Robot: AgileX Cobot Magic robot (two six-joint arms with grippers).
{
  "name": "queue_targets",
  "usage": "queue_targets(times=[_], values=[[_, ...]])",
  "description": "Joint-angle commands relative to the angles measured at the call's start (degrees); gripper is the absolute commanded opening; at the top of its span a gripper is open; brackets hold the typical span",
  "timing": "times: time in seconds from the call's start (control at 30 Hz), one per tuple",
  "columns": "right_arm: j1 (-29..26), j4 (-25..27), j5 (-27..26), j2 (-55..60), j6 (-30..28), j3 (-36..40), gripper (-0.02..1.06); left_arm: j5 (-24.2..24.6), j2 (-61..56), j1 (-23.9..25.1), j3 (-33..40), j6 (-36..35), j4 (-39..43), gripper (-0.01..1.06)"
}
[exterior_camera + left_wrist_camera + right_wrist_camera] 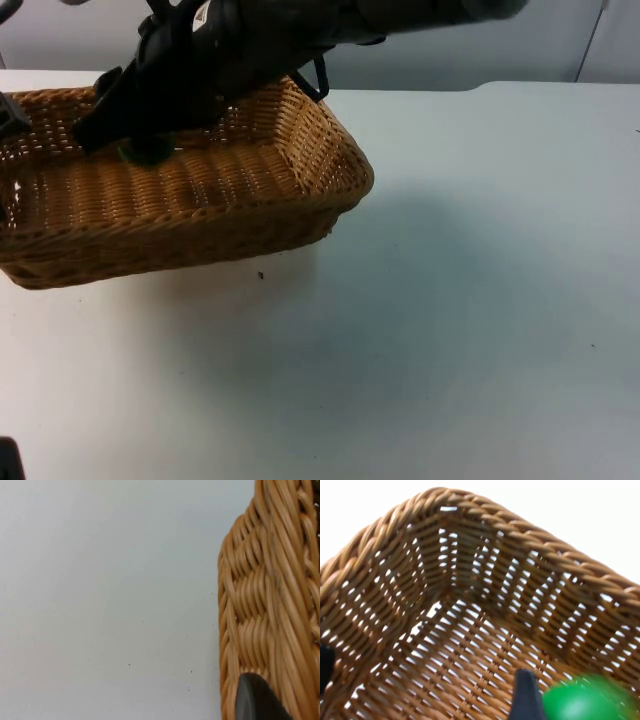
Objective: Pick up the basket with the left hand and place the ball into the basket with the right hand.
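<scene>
A white counter (470, 300) with a few small dark specks runs back to a grey partition wall (480, 55)

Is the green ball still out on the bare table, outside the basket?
No: the right wrist view shows the green ball over the woven floor of the basket, beside the right gripper.

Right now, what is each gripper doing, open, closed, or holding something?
Left gripper: shut on the basket rim.
Right gripper: inside the basket at the green ball; grip cannot be told.
</scene>
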Motion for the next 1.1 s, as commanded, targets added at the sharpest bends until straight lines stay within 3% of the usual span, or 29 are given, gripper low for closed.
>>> queue_targets(times=[0.0, 0.33, 0.4, 0.43, 0.47, 0.5, 0.53, 0.63, 0.67, 0.73, 0.9, 1.07], values=[[0.29, 0.05, -0.73, 0.35, 0.37, -0.59, 0.58, -2.22, -0.76, 0.23, 0.08, -0.79, -0.77, 0.0], [0.29, 0.02, 0.04, -0.33, 0.74, -0.74, 0.54, -2.22, -0.76, 0.23, 0.08, -0.79, -0.77, 0.0], [0.29, -1.51, 0.76, -1.61, 0.74, -1.03, 0.39, -2.22, -0.76, 0.23, 0.08, -0.79, -0.77, 0.0], [-0.19, -3.53, 0.87, -3.34, 0.74, -1.03, 0.19, -2.22, -0.76, 0.23, 0.08, -0.79, -0.77, 0.0], [-0.31, -5.24, 1.23, -4.23, 1.28, -1.03, 0.07, -2.22, -0.76, 0.23, 0.08, -0.79, -0.77, 0.0], [-0.31, -5.24, 1.23, -4.23, 1.28, -1.03, 0.07, -2.22, -0.76, 0.23, 0.08, -0.79, -0.77, 0.0], [-1.04, -7.54, 1.52, -5.34, 3.82, -1.03, 0.0, -2.22, -0.76, 0.23, 0.08, -0.79, -0.77, 0.0], [-3.38, -19.99, 4.62, -7.92, 17.86, -1.03, 0.0, -2.22, -0.76, 0.23, 0.08, -0.79, -0.77, 0.0], [-3.38, -19.99, 4.62, -7.92, 17.86, -1.03, 0.0, -2.22, -0.76, 0.23, 0.08, -0.79, -0.77, 0.0], [-5.3, -26.15, 8.86, -9.52, 23.81, -1.03, 0.0, -2.22, -0.76, 0.23, 0.08, -0.79, -0.77, 0.0], [-11.52, -29.04, 16.85, -14.35, 23.82, -1.03, 0.0, -2.22, -0.76, 0.23, 0.08, -0.79, -0.77, 0.0], [-16.55, -29.04, 19.31, -18.32, 23.72, -1.03, 0.0, -2.22, -0.76, 0.23, 0.08, -0.79, -0.77, 0.0]])
